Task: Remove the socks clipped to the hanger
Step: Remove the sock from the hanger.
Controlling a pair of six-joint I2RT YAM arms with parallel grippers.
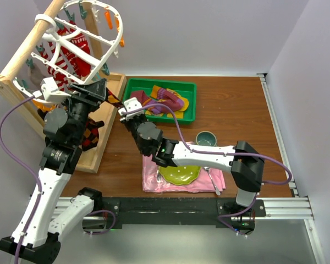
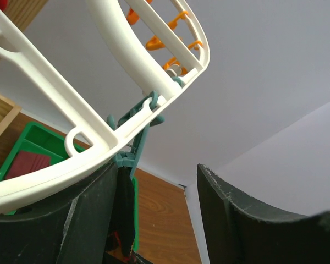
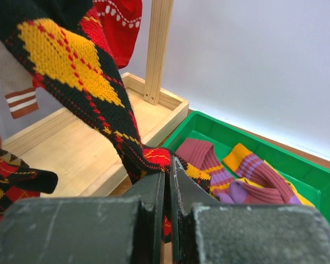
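Black-red-and-yellow argyle sock (image 3: pixel 71 60) hangs from a teal clip (image 2: pixel 136 137) on the rim of the hanger (image 2: pixel 44 82). It runs taut down and away from the hanger because the right gripper (image 3: pixel 168 187) is clenched on its lower end, pulling. The left gripper (image 2: pixel 157 179) sits just under the hanger's rim with its jaws apart and the clip against one finger, likely placed to squeeze it loose. A red-and-white sock (image 1: pixel 71 58) hangs inside the hanger. Beyond the hanger, loose socks (image 1: pixel 165 102) lie in a green tray (image 1: pixel 190 83). The left arm reaches steeply up, and the right arm stretches low toward the hanger.
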